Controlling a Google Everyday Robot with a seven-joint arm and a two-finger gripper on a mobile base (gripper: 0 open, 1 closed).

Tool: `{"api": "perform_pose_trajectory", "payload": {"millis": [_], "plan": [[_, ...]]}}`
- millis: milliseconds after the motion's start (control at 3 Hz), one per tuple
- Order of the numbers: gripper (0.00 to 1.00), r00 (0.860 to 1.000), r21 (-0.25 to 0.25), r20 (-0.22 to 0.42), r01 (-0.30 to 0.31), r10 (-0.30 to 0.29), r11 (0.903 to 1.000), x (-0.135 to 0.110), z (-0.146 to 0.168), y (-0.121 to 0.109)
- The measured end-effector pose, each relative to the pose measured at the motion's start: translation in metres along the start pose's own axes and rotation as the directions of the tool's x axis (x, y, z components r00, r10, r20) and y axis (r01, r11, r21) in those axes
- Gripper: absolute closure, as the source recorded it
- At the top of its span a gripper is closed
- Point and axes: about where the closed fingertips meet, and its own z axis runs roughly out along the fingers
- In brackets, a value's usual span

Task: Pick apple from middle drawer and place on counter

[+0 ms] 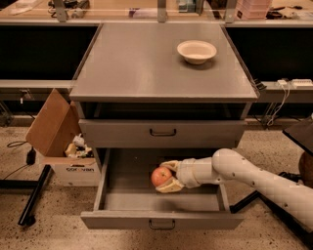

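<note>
The red apple (161,176) with an orange blush is held between the cream fingers of my gripper (167,176), lifted a little above the floor of the open middle drawer (112,200). The gripper reaches in from the right on a white arm (244,178) and is shut on the apple. The grey counter (142,63) is the flat top of the drawer cabinet, above and behind the gripper.
A shallow cream bowl (196,51) sits on the counter at the back right. A closed drawer front (163,133) is just above the open drawer. An open cardboard box (61,141) stands on the floor to the left. A tan bench top (122,10) runs along the back.
</note>
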Motion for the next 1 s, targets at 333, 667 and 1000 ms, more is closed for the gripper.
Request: {"api": "perform_pose_trajectory", "payload": {"millis": [333, 667, 1000], "plan": [[1.0, 0.999, -0.052, 0.025, 0.043, -0.042, 0.9977, -0.032, -0.019, 0.01], [1.0, 0.991, -0.133, 0.056, 0.126, -0.12, 0.9831, -0.094, -0.065, 0.033], [1.0, 0.98, -0.152, 0.055, 0.199, -0.192, 0.9682, -0.15, -0.105, 0.044]]}}
